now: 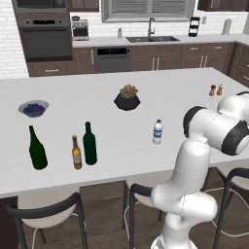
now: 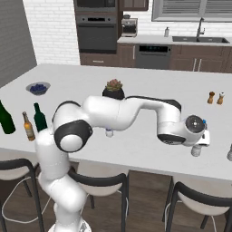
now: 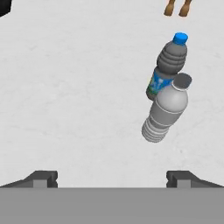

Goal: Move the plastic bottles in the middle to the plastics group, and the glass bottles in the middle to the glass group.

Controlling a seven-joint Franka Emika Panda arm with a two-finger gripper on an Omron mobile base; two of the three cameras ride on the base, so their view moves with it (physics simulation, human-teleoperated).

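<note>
Hand view: two bottles are seen standing together on the tabletop (image 3: pixel 65 87), a blue-capped bottle (image 3: pixel 168 65) just behind a grey-capped bottle (image 3: pixel 165 114).
Hand (image 3: pixel 112 177): jaws are spread wide, nothing held.
Remaining bottle: a blue-capped bottle (image 1: pixel 157 132) is left mid-tabletop.
Risk: either close-set bottle may be toppled by a finger.

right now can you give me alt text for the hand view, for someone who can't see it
Two small plastic bottles stand together on a pale speckled counter: a clear grey-capped bottle in front, overlapping a blue-capped, blue-labelled bottle behind. The open gripper hovers above, dark fingers spread wide, left of both bottles.
</note>
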